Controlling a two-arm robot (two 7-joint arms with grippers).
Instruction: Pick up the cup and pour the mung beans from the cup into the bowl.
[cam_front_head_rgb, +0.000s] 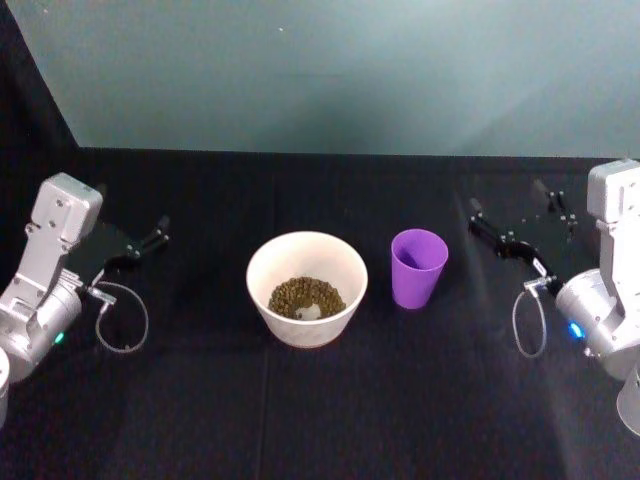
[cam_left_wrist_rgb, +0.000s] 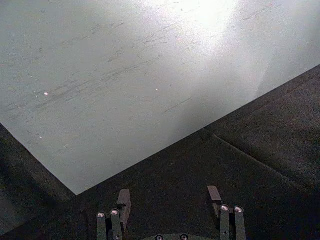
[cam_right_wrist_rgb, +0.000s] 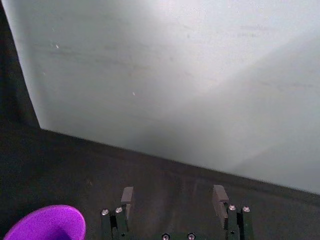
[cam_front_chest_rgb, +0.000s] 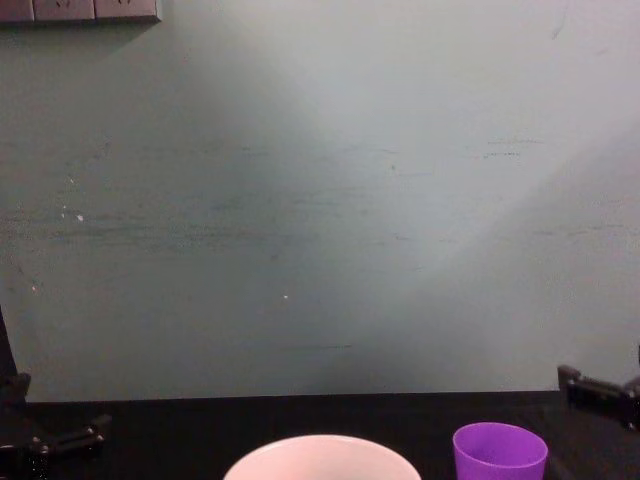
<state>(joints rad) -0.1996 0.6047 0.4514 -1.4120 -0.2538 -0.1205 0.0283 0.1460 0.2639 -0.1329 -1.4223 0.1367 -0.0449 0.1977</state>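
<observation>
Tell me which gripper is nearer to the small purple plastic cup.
The right gripper: open, just beside the small purple plastic cup on its right. The left gripper, also open, sits beyond the wide pale bowl.

Head view looking down over table, chest view low toward wall, both sharing bowl (cam_front_head_rgb: 306, 288) and cup (cam_front_head_rgb: 418, 267), wrist views facing wall.

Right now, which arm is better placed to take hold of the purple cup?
Probably the right. The right gripper is open beside the cup, while the bowl stands between the cup and the left gripper.
</observation>
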